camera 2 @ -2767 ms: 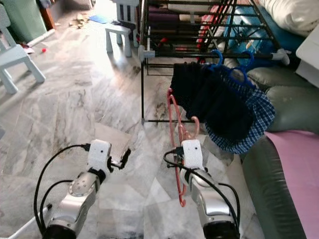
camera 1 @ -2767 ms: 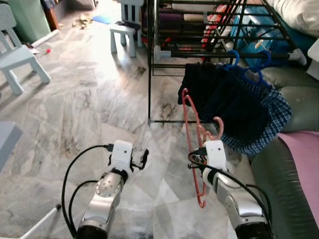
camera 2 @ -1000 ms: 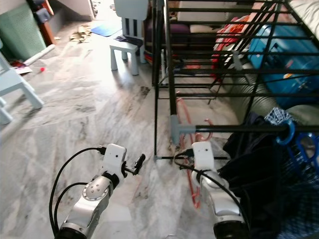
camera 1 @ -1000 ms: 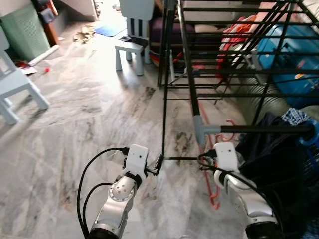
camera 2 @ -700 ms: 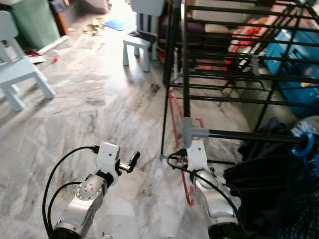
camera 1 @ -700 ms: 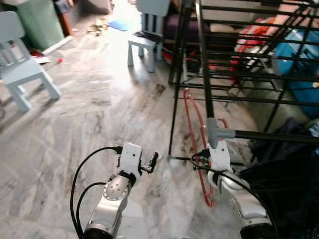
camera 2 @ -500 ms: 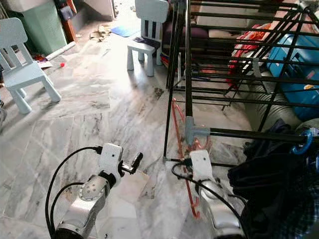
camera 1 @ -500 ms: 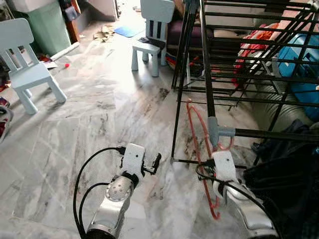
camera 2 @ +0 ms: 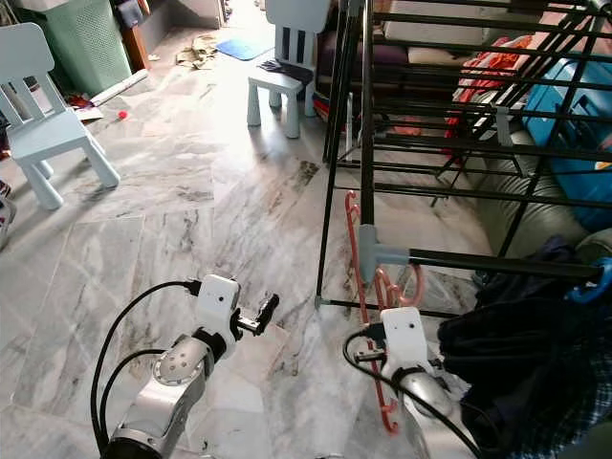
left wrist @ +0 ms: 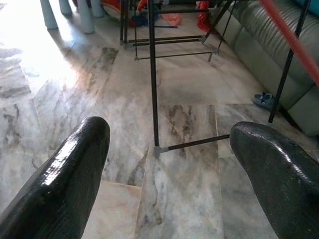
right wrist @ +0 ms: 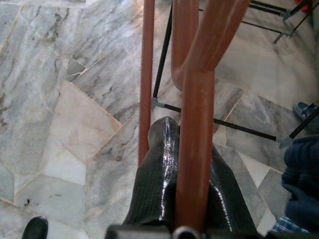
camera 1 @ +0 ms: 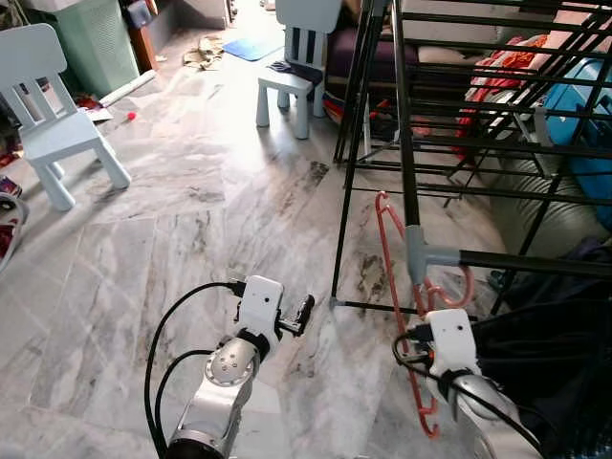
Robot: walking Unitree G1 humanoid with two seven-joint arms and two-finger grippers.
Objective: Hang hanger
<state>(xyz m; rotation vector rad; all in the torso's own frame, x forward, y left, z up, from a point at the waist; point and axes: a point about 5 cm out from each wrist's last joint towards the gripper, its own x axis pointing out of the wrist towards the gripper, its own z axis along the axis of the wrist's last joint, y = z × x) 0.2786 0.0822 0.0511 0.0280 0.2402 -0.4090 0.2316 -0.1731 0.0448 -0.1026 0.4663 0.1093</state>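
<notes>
A tall black metal drying rack (camera 1: 402,143) takes the right half of the frame, above the grey marble floor (camera 1: 172,220). At lower right, the right gripper (right wrist: 172,164) has its 2 fingers closed on the red plastic hanger (camera 1: 397,277), just beside the rack's grey corner joint (camera 1: 421,253). At lower centre, the left gripper (left wrist: 169,149) hangs wide open, holding nothing.

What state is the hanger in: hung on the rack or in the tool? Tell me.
In the tool: the right tool is shut on the hanger, whose hook sits beside the rack's rail, not over it.
</notes>
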